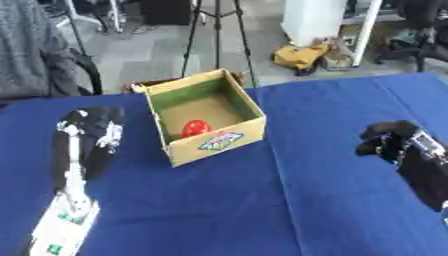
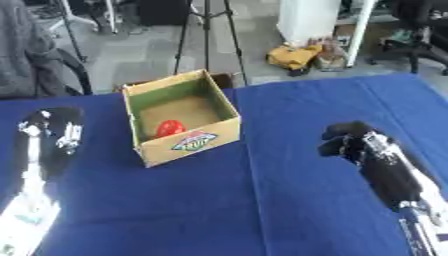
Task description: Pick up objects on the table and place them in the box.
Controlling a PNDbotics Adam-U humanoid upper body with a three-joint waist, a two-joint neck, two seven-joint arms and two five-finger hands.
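Observation:
An open cardboard box with a green inner rim stands on the blue table, just left of centre. A red rounded object lies on the box floor near its front wall. My left hand, black with white patches, hovers over the table left of the box, a short gap away from it. My right hand is over the right part of the table, well apart from the box, fingers curled with nothing in them. No loose object shows on the cloth.
The table's far edge runs just behind the box. Beyond it are a tripod, a yellow bag on the floor, a white pillar and chairs. A person in grey sits at the far left.

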